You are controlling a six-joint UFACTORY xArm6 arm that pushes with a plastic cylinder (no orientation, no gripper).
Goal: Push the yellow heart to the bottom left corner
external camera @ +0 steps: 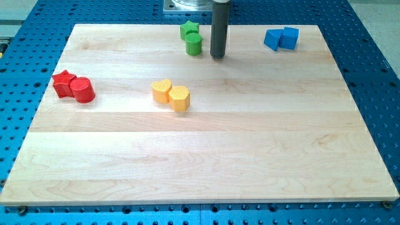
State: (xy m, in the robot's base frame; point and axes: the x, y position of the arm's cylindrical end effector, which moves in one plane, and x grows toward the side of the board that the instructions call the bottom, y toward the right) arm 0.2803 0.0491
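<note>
The yellow heart (162, 90) lies left of the board's middle, touching a yellow hexagon (180, 98) on its right. My tip (217, 56) is near the view's top, up and to the right of the yellow heart, well apart from it. It stands just right of the green cylinder (194, 44).
A green star (189, 29) sits above the green cylinder at the top edge. Two blue blocks (281, 39) sit together at the top right. A red star (63, 82) and a red cylinder (82, 89) touch at the left. The wooden board (206, 162) lies on a blue perforated table.
</note>
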